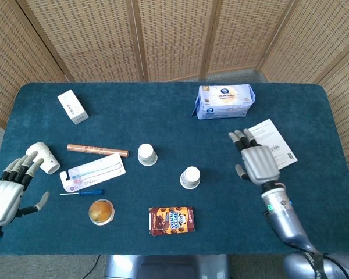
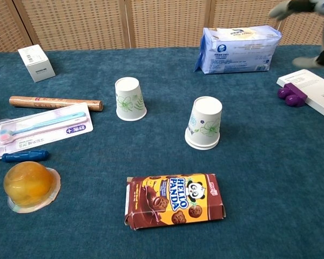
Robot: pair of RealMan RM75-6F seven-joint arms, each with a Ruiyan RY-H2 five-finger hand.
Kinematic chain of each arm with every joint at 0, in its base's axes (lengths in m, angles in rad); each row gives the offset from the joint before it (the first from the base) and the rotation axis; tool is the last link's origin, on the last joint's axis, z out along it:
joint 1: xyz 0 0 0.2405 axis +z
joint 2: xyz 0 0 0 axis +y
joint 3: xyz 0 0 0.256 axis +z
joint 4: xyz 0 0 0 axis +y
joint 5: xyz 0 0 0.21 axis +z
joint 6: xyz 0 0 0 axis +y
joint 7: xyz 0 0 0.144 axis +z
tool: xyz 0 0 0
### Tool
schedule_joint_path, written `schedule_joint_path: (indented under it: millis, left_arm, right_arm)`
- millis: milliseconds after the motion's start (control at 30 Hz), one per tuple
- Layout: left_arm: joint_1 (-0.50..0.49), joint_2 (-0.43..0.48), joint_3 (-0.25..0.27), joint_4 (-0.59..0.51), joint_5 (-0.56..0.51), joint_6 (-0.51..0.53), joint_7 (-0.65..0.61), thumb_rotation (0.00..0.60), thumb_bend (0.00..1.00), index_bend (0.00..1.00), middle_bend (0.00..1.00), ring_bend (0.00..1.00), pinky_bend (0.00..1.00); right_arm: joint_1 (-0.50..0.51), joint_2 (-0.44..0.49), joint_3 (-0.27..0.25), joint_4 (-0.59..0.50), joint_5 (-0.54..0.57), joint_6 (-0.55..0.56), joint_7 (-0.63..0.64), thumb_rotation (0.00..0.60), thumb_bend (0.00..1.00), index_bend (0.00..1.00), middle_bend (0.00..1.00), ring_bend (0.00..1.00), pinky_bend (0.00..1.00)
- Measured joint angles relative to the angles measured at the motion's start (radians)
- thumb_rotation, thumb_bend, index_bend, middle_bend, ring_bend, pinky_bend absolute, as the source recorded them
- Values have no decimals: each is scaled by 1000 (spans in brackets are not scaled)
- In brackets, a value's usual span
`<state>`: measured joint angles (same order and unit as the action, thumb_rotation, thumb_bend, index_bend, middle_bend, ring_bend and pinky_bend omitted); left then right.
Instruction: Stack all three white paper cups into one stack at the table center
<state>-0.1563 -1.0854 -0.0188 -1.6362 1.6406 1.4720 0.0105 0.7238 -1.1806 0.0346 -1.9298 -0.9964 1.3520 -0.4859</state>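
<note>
My right hand [image 1: 256, 163] hovers palm down with fingers spread, empty, forearm angled toward the lower right. My left hand [image 1: 9, 189] is likewise spread, holding nothing.

Two white paper cups stand upside down on the blue surface [image 2: 259, 178]: left cup [image 2: 129, 99], right cup [image 2: 205, 123], well apart. Cookie box [image 2: 175, 200] lies near front. Right robot hand [image 2: 308, 21] partly visible, top-right corner.
</note>
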Motion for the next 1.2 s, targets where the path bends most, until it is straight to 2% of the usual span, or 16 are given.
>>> schedule_joint_path:
  millis: [133,400,700,833,1200]
  left_arm:
    - [-25,4,-8,-31,-14,-43,35,286,445,0,0,0,122]
    - [-94,12,-33,-103,-61,-153,105,282,444,0,0,0,120]
    - [-203,-7,-74,-155,-158,-311,207,282,445,0,0,0,120]
    - [-261,-33,-98,-160,-233,-388,259,308,445,0,0,0,120]
    - [-428,-153,-165,-95,-433,-535,381,318,445,0,0,0,124]
  right_arm:
    - [-91,25,-8,35,-101,75,79,600,414,0,105,0,522]
    - [-179,64,13,87,-160,114,182,600,408,0,105,0,522]
    - [-233,91,44,146,-181,83,275,600,403,0,106,0,522]
    - [-250,104,64,167,-180,55,307,600,402,0,105,0,521]
    - [-277,124,106,201,-176,11,350,600,397,0,106,0,521]
